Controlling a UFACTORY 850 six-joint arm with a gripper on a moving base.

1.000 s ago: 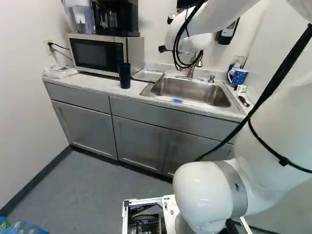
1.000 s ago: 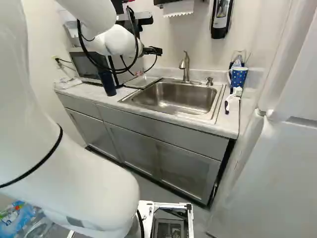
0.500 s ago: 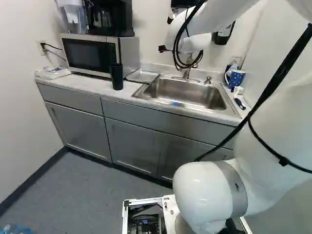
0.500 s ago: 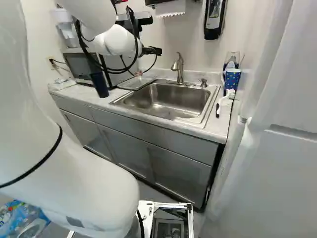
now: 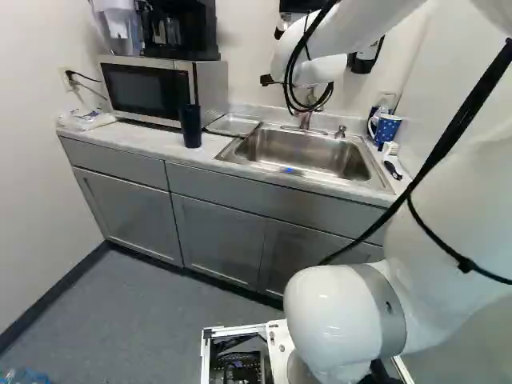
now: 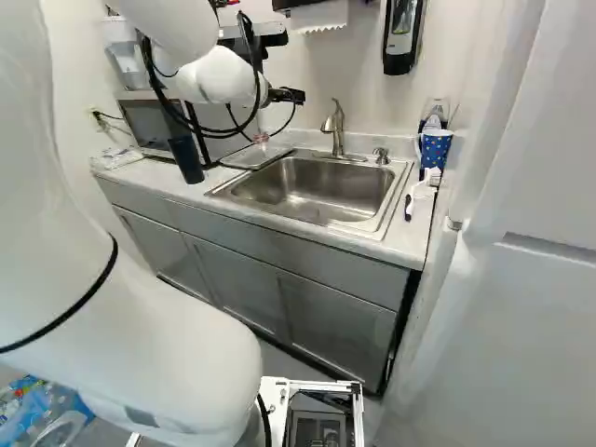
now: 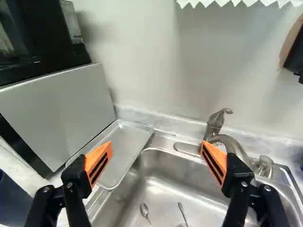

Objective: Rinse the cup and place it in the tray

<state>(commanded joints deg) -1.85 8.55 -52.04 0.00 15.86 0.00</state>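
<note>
In the right base view a black part of my gripper [image 6: 287, 96] shows past the white wrist. The wrist view has the gripper [image 7: 156, 161] open, nothing between its orange pads, facing the sink and faucet. A dark tumbler [image 5: 190, 126] stands upright on the counter before the microwave; part of this tumbler [image 7: 12, 201] shows beside one finger. Between microwave and sink lies a shallow metal tray [image 7: 125, 144], bare inside. A blue dotted mug [image 6: 435, 146] stands on the counter past the sink's other end. Which cup is meant, I cannot tell.
The sink [image 7: 165, 194] holds a spoon [image 7: 144, 210] and another slim utensil [image 7: 182, 213]; its faucet [image 6: 336, 126] rises at the back. A microwave [image 5: 148, 88] carries a coffee maker. A brush [image 6: 424, 183] lies near the mug. A white panel [image 6: 521, 307] stands at the right.
The base has moved: counter, sink and microwave have shifted leftward in both base views, mostly in the first half second. The arm holds its pose.
</note>
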